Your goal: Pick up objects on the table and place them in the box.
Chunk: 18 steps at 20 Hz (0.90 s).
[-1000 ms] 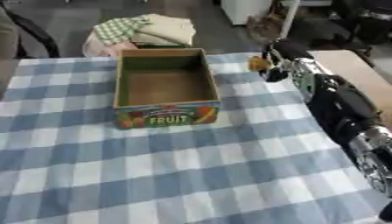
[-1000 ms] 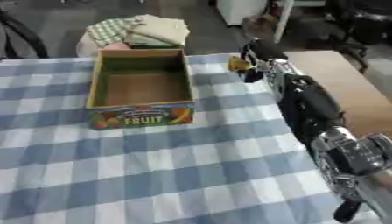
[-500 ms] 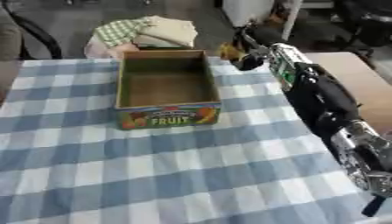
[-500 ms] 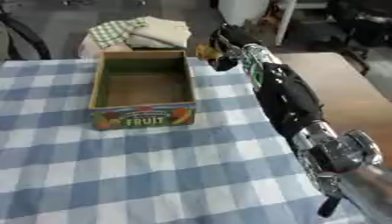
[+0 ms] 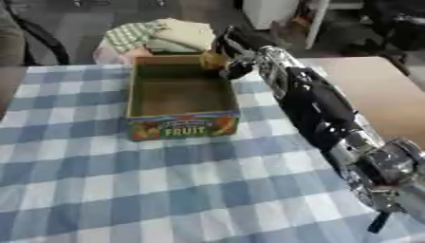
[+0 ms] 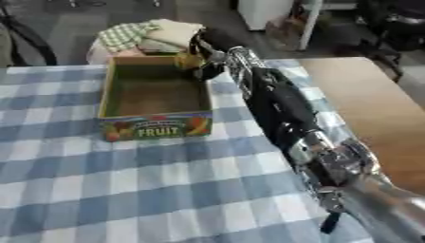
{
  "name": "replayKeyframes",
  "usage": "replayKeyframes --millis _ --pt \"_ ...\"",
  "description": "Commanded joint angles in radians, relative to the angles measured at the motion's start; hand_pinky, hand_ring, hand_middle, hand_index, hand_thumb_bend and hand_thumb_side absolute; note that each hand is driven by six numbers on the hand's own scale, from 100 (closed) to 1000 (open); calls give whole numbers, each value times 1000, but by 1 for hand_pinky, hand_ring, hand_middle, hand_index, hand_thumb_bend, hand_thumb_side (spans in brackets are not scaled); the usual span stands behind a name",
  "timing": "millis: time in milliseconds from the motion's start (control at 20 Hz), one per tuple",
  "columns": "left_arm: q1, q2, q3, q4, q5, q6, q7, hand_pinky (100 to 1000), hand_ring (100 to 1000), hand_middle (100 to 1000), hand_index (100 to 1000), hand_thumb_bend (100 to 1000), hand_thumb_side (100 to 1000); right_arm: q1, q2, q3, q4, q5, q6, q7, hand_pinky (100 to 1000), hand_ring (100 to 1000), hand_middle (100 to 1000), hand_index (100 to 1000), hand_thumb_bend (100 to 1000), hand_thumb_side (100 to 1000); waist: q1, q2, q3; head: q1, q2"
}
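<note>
Right eye view: your right hand (image 6: 207, 50) has fingers curled round a small yellowish object (image 6: 189, 60), held over the far right corner of the open cardboard fruit box (image 6: 154, 127). Box floor lies down-left of it.

Checked table (image 5: 99, 190), fruit box (image 5: 181, 97) on it

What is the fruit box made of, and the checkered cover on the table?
The fruit box looks like cardboard: plain matte green walls and brown floor inside, glossy printed pictures outside. The checkered cover looks like woven cloth, matte blue and white, lying soft with slight ripples, though it could be coated.
</note>
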<state>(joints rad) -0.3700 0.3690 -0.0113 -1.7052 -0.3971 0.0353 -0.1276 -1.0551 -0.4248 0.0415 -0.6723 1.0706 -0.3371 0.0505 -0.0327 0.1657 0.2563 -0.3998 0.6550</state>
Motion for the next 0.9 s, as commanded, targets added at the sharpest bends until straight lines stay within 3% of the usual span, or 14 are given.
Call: replayKeyframes --millis 50,100,150,250,350,450,600,850,900 --pt "-13 10 -1 -8 3 -3 -4 752 557 495 633 530 162 -23 13 5 2 39 -11 7 675 541 272 359 210 100 7 -18 6 -9 1" --pt "-13 10 -1 -8 3 -3 -5 752 557 495 633 531 163 -22 21 6 8 50 -13 8 676 544 279 367 232 100 8 -18 8 -11 0" --pt "-14 9 -1 -8 3 -3 -5 752 556 495 633 532 163 -20 30 8 14 62 -18 11 681 556 293 387 288 162 8 -17 10 -12 0" --pt "-15 8 -1 -8 4 -4 -5 752 556 495 633 532 163 -17 42 10 22 83 -26 15 698 588 398 520 409 278 8 -16 12 -14 0" --pt "-15 7 -1 -8 4 -4 -6 752 556 494 632 533 163 -16 48 10 25 96 -32 18 721 650 559 704 537 373 8 -15 12 -15 0" --pt "-15 7 0 -8 4 -3 -6 753 556 494 632 532 163 -16 47 7 22 98 -37 17 735 683 643 784 565 418 7 -15 12 -15 -2" --pt "-16 8 1 -9 4 -3 -5 753 555 494 632 532 163 -16 41 4 13 87 -41 11 746 703 701 818 580 438 6 -15 9 -15 -4" --pt "-15 11 4 -8 3 -2 -3 752 554 493 632 532 163 -24 9 -5 -12 47 -38 3 741 688 642 810 536 383 3 -14 -3 -13 -9" --pt "-15 12 4 -8 2 -2 -3 752 554 493 632 532 163 -27 -2 -8 -19 33 -36 0 739 681 632 804 391 382 3 -14 -6 -12 -10"
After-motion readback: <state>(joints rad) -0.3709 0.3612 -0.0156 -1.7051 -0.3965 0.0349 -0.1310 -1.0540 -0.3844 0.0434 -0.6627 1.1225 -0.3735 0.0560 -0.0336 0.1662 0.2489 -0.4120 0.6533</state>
